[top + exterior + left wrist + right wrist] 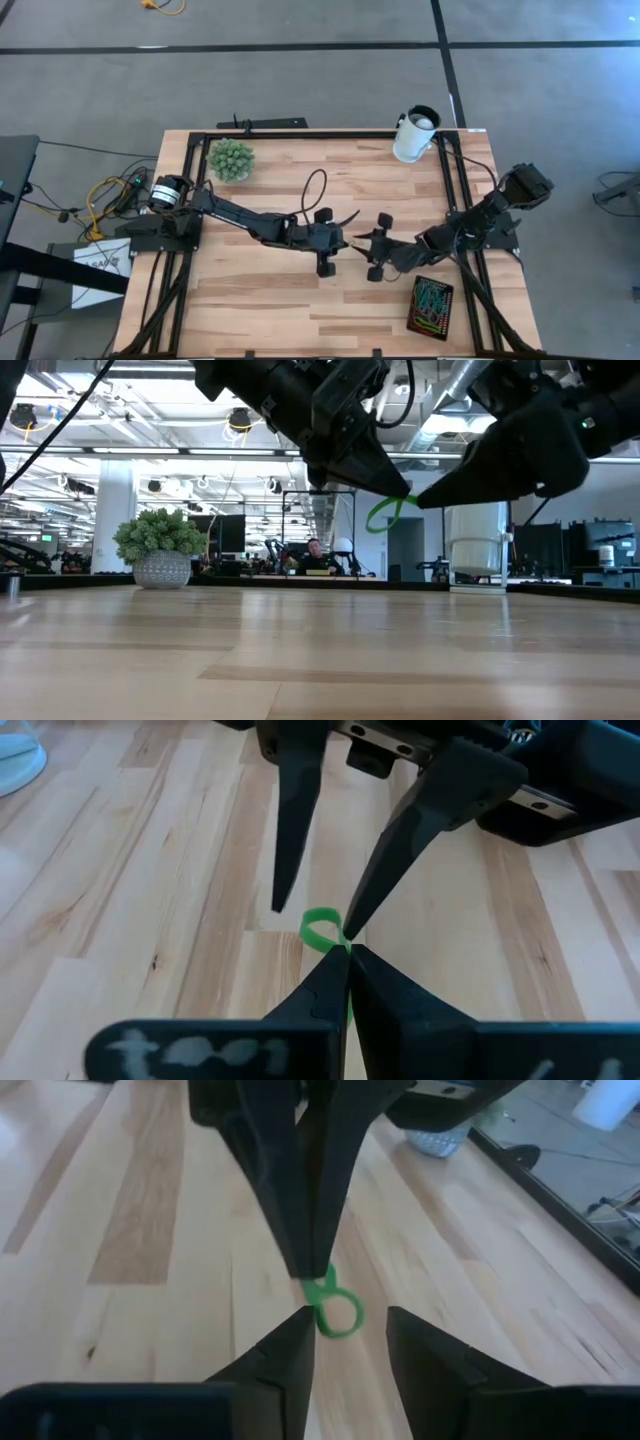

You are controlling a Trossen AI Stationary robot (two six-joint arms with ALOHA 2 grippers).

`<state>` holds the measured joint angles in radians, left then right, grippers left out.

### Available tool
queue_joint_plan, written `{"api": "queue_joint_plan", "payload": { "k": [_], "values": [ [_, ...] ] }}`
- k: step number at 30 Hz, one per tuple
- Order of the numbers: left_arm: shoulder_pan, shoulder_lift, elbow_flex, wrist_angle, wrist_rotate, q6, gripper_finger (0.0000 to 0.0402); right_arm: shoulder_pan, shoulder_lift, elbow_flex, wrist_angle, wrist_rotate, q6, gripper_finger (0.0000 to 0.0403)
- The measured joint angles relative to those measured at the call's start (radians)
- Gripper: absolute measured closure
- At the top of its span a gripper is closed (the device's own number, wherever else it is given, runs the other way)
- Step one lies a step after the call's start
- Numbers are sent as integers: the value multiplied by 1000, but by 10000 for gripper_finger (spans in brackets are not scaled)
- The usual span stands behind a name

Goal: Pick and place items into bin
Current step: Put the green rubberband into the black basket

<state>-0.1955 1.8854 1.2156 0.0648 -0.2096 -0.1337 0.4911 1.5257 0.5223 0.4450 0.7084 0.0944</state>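
- Both arms meet tip to tip over the middle of the wooden table [270, 300], raised clear of the surface in the low view.
- Left gripper [347, 952]: fingers pressed together, pinching a green rubber-band loop [322, 930] at their very tips. The loop hangs free in the air, a small ring sticking out beyond the pinch.
- Seen from the low view the green loop [385, 512] dangles between the two grippers, well above the tabletop.
- Right gripper [345, 1320]: fingers parted, with a clear gap between them. One tip sits just beside the loop; the other stands off to the side. The loop lies in the gap; the fingers have not closed on it.
- Black bin [431, 305] sits near the table's front right edge, beside the right arm, with a tangle of coloured bands inside. It is well apart from the held loop.
- Potted green plant [231, 159] at the back left of the table; white cup [413, 136] at the back right.
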Motion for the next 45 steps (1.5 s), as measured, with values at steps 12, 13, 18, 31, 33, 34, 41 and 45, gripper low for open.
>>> {"api": "queue_joint_plan", "payload": {
  "k": [12, 13, 18, 31, 33, 34, 41, 45],
  "values": [
    [14, 0, 0, 16, 3, 0, 401, -50, 0, 0, 21, -122, 2, 280],
    [16, 0, 0, 16, 3, 0, 401, -52, 0, 0, 21, -131, 2, 280],
    [21, 0, 0, 16, 3, 0, 401, -55, 0, 0, 20, -133, 2, 280],
    [21, 0, 0, -2, 22, 0, 401, -55, 0, 0, 20, -132, 2, 385],
    [21, 0, 0, -2, 21, 0, 401, -55, 0, 0, 20, -133, 1, 396],
    [21, 0, 0, -2, 21, 0, 401, -55, 0, 0, 20, -133, 2, 394],
    [21, 0, 0, -4, 6, 0, 393, -55, 0, 0, 19, -133, 10, 398],
    [21, 0, 0, -16, 5, -8, 363, -55, 0, 0, 0, -133, 18, 400]
  ]
}}
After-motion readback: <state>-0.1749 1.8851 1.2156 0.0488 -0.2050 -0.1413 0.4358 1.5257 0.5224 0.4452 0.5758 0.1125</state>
